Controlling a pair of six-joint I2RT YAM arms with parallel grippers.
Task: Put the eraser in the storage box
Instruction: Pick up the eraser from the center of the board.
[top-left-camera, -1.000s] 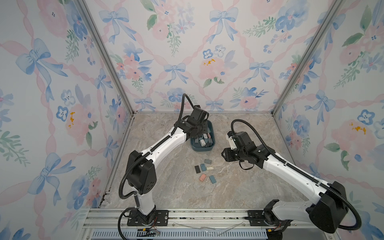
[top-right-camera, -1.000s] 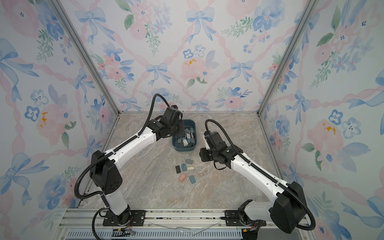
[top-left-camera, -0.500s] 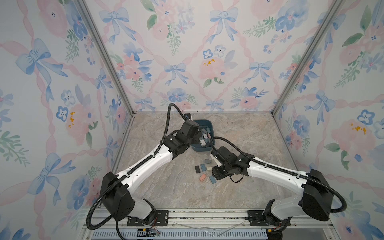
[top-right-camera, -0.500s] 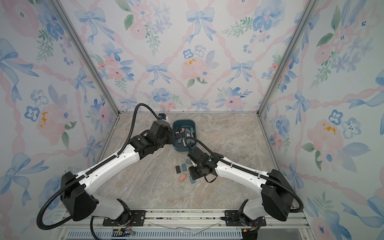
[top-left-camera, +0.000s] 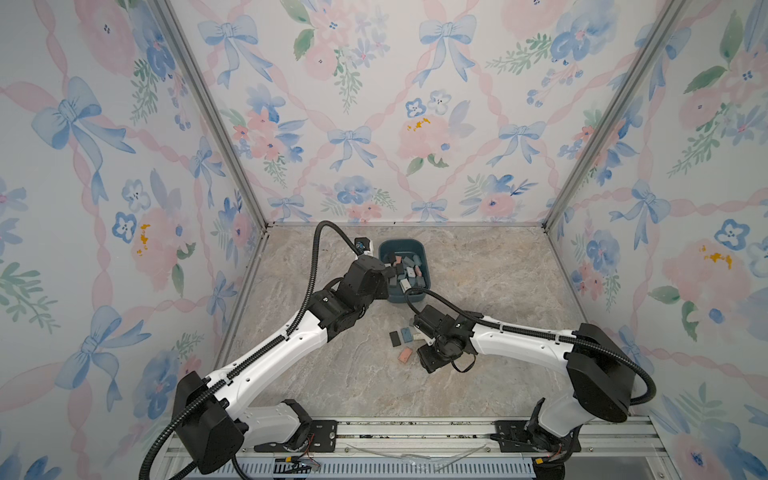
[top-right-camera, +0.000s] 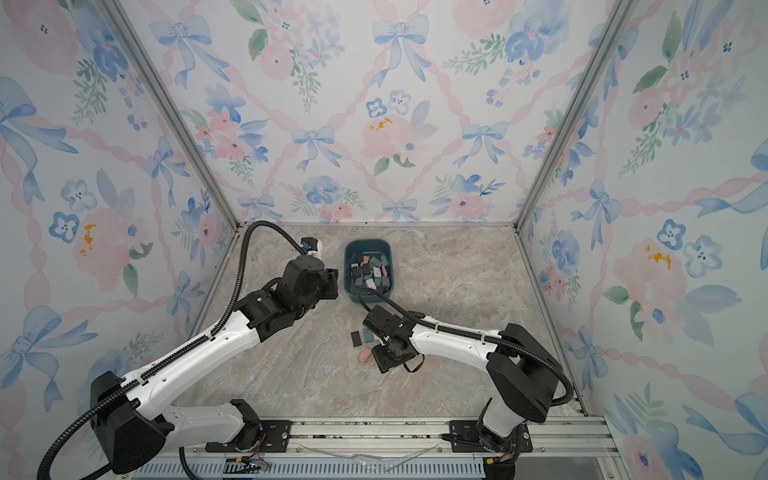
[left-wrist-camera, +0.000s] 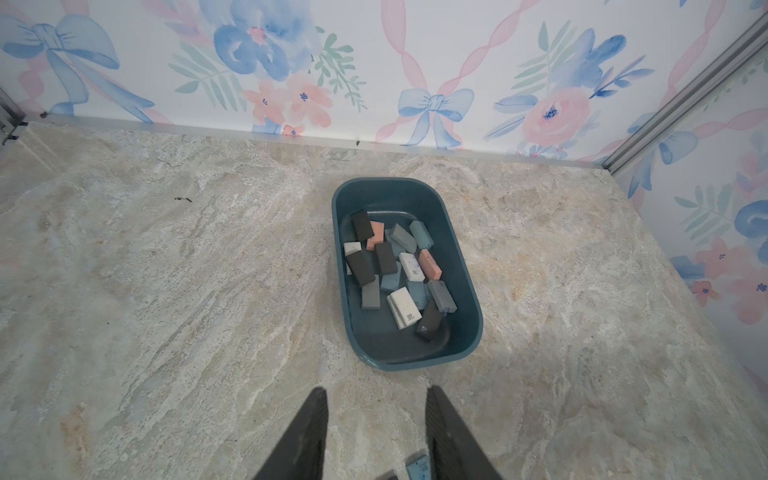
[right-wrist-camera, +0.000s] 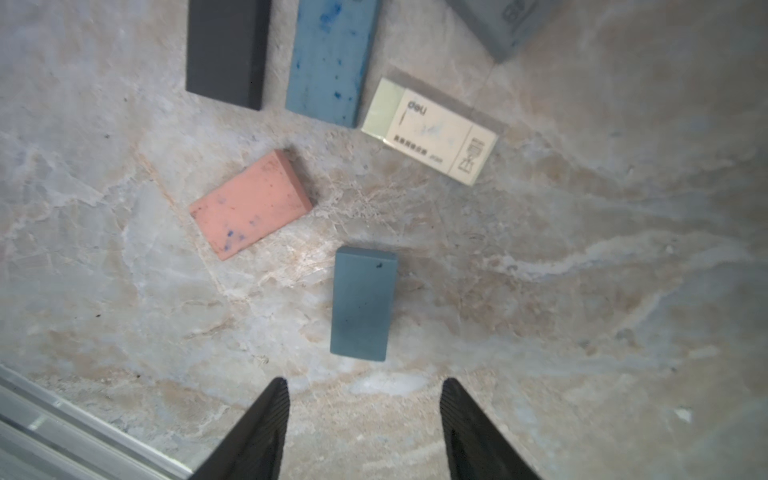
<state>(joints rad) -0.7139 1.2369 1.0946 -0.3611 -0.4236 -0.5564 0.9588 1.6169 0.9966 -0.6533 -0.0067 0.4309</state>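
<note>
The storage box (top-left-camera: 401, 243) (top-right-camera: 368, 243) (left-wrist-camera: 467, 274), a dark teal tub, stands at the back of the marble table with several erasers inside. Loose erasers lie in front of it: a teal eraser (right-wrist-camera: 361, 303), a pink one (right-wrist-camera: 251, 203) (top-left-camera: 404, 355), a black one (right-wrist-camera: 226, 50) (top-left-camera: 395, 338), a blue one (right-wrist-camera: 332, 58) (top-left-camera: 406, 334), a white sleeved one (right-wrist-camera: 430, 131) and a grey one (right-wrist-camera: 503, 25). My right gripper (right-wrist-camera: 363, 380) hangs open just short of the teal eraser, touching nothing. My left gripper (left-wrist-camera: 376, 388) stands open and empty before the box's near end.
An aluminium rail (right-wrist-camera: 62, 419) runs along the table's front edge near the right gripper. Floral walls (top-left-camera: 374, 124) close in the back and both sides. Bare marble (top-left-camera: 498, 270) lies to the right of the box.
The left gripper has drawn back from over the box to its near-left side. The right arm has swung from beside the box to above the loose erasers, and its jaws have widened.
</note>
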